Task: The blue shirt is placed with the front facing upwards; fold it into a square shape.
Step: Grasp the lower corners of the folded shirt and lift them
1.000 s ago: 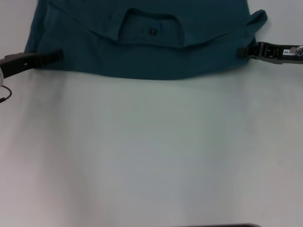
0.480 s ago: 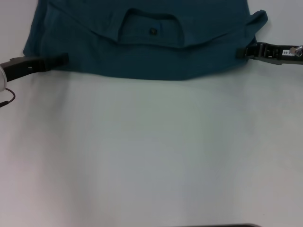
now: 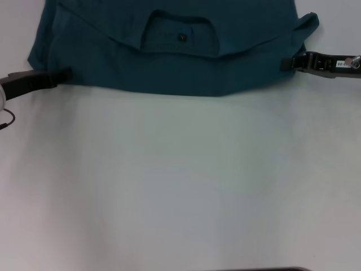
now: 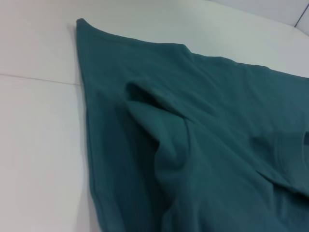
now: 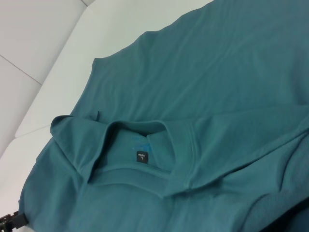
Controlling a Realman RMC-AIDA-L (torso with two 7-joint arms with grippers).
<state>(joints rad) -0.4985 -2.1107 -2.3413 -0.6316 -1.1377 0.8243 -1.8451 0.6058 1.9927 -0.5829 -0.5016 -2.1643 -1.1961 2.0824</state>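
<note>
The left gripper [image 3: 62, 75] sat at the left edge of the blue shirt [image 3: 169, 62], low against the white table [image 3: 180, 180], its tip touching or just under the cloth near the shirt's near-left corner. Whether it had cloth pinched could not be told from these views; its own wrist view showed only a raised ridge of fabric running across the shirt.

The shirt lay at the far side of the table, already folded over once, with the collar [image 3: 180, 35] and its small dark label [image 3: 182, 37] turned toward the near edge.

The right gripper [image 3: 289, 62] sat at the shirt's right edge, level with the left one, beside a bunched sleeve corner [image 3: 307, 22]. Its grip could not be told either.

To do this fold well, both grippers would probably need a firm hold on matching corners, taking every layer, not just the top 1. They should then likely lift and travel together at 1 height, so the edge stays straight and the ridge on the left pulls flat.
</note>
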